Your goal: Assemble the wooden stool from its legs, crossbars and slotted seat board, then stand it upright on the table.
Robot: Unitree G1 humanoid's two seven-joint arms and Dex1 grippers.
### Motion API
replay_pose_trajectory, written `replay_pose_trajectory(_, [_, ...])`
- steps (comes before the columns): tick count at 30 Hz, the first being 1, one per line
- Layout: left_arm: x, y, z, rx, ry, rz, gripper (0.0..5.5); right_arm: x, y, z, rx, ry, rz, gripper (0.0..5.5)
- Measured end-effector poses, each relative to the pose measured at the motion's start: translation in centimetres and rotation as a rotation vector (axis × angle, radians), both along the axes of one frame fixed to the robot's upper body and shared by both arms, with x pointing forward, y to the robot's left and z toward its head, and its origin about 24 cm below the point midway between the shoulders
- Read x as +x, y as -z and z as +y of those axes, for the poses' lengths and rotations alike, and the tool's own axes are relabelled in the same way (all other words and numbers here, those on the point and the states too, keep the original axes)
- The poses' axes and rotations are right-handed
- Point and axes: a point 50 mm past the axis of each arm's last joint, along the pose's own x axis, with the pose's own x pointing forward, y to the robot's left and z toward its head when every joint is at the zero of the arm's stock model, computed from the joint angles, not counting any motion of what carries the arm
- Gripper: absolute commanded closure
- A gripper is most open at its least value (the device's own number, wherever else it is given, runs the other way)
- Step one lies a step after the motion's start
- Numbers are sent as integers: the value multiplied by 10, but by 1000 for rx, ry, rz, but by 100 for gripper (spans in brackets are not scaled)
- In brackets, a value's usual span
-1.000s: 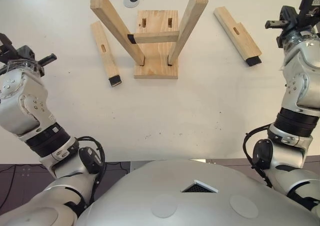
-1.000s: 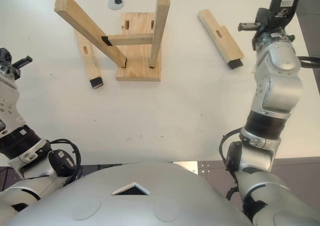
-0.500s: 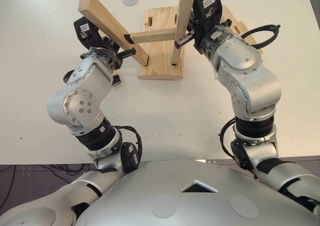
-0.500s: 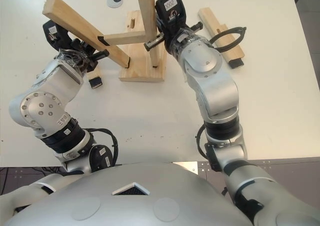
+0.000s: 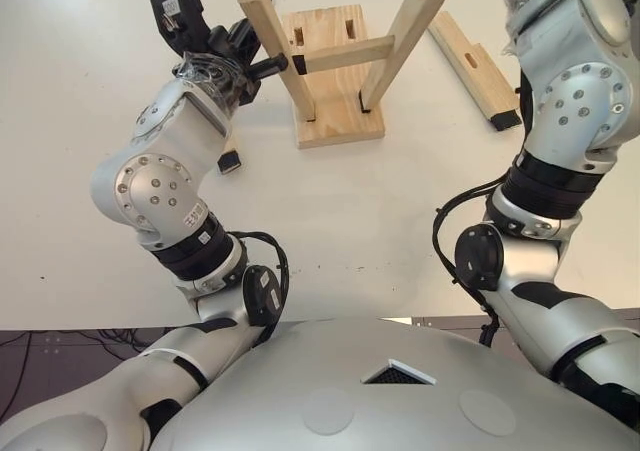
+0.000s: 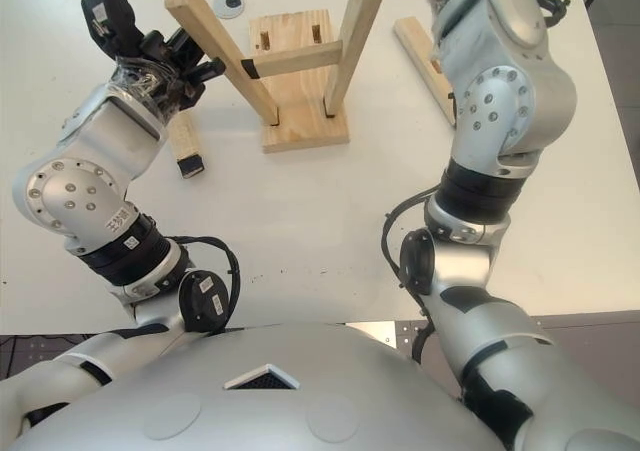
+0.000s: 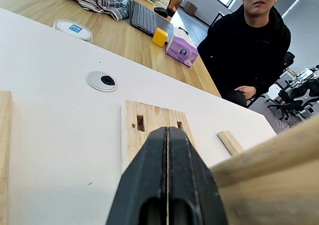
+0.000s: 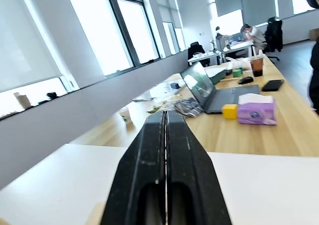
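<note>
Right gripper [image 8: 165, 114] raised from right leg [image 5: 408, 31]; left gripper [image 7: 167, 132] beside left leg [image 5: 271, 31]; both closed.

You have no text you can read here — the white tag [image 5: 171, 5] on the black camera housing [image 5: 186, 23] and the blue label [image 7: 75, 28] on a round lid [image 7: 73, 30] are too small.

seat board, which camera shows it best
The right eye view: the whole seat board lies flat on the table, with two legs joined by a crossbar standing in it and two slots free. The left eye view shows the same. The left wrist view catches its slotted end past the shut left hand.
</note>
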Motion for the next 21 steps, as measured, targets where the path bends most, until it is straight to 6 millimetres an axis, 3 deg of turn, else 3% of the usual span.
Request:
replay_pose_trajectory(4, [1, 4, 0, 13, -9, 7, 550, -9, -74, 1, 120, -142, -239, 548])
replay_pose_trajectory(6, [2, 6, -1, 17, -10, 7, 550, -13, -99, -6, 156, -160, -294, 548])
replay_pose_trajectory(8, [2, 9, -1, 18, -11, 14, 550, -17, -112, -5, 177, -195, -315, 548])
replay_pose_trajectory(10, [1, 13, 0, 18, -17, 28, 550, -14, -103, 2, 158, -236, -264, 548])
replay_pose_trajectory(11, [1, 13, 0, 16, -18, 29, 550, -12, -86, 7, 135, -252, -211, 548])
replay_pose_trajectory(13, [1, 13, 0, 11, -20, 22, 550, -4, -27, 14, 74, -264, -26, 548])
replay_pose_trajectory(14, [1, 13, 0, 10, -22, 17, 550, -5, 16, 17, 29, -260, 92, 548])
replay_pose_trajectory(19, [3, 15, 3, 7, -33, 28, 550, -18, 36, 24, 1, -290, 31, 548])
replay_pose_trajectory(21, [3, 16, 3, 4, -40, 24, 550, -20, 35, 27, 27, -327, 42, 548])
